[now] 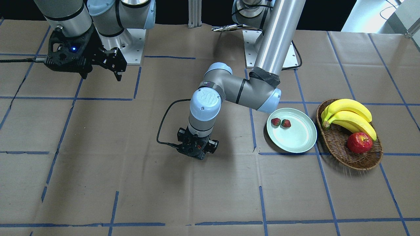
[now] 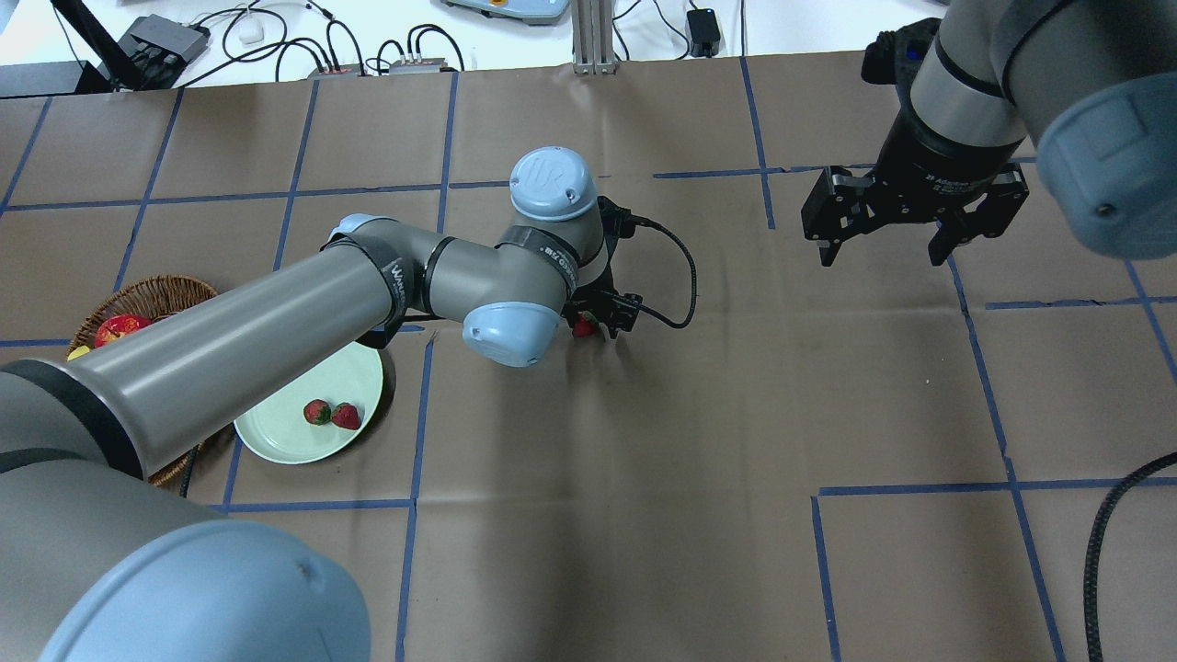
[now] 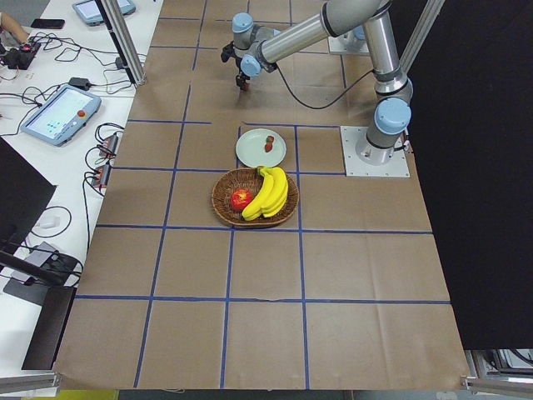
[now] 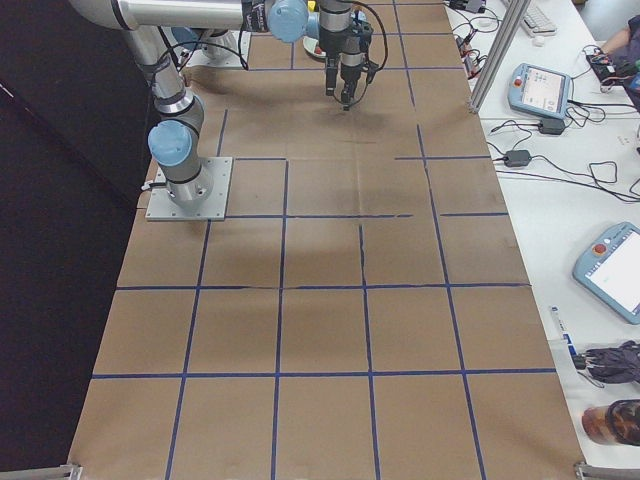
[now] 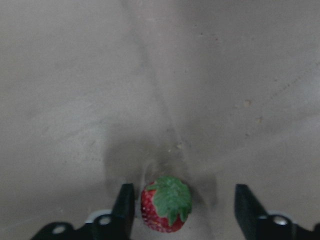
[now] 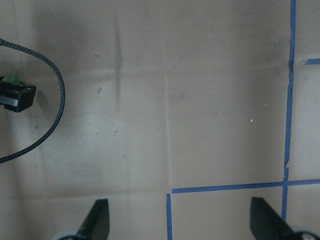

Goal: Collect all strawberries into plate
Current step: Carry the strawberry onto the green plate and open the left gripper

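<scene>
Two strawberries (image 1: pixel 276 122) (image 1: pixel 286 123) lie on the pale green plate (image 1: pixel 300 139); they also show in the overhead view (image 2: pixel 317 411) (image 2: pixel 347 416) on the plate (image 2: pixel 276 434). A third strawberry (image 5: pixel 166 204) lies on the brown paper at mid-table, green top up. My left gripper (image 5: pixel 185 190) is open and low around it, one finger on each side. The berry sits close to the finger on that view's left. The overhead view shows the left gripper (image 2: pixel 598 317) over this strawberry (image 2: pixel 585 326). My right gripper (image 2: pixel 883 244) is open and empty, held above the table far from the plate.
An oval wicker basket (image 1: pixel 341 154) stands beside the plate and holds bananas (image 1: pixel 349 114) and a red apple (image 1: pixel 360 143). The left arm's black cable (image 2: pixel 680 276) loops over the paper by the left gripper. Blue tape lines cross the brown paper.
</scene>
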Action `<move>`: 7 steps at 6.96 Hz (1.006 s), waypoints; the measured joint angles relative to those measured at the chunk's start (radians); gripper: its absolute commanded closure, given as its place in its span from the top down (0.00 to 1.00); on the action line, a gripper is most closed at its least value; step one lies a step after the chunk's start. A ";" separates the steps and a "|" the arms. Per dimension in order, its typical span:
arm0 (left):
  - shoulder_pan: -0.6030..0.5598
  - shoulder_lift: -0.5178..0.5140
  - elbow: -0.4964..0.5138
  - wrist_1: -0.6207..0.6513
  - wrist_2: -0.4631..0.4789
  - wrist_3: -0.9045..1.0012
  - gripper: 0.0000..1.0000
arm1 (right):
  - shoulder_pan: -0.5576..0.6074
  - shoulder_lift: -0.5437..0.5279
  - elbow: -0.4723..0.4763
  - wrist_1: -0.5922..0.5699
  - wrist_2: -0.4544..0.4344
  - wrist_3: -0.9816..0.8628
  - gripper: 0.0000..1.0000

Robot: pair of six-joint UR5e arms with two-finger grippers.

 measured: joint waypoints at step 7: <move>0.284 0.332 -0.251 -0.101 0.213 0.405 0.00 | 0.000 -0.001 -0.002 -0.005 0.005 0.000 1.00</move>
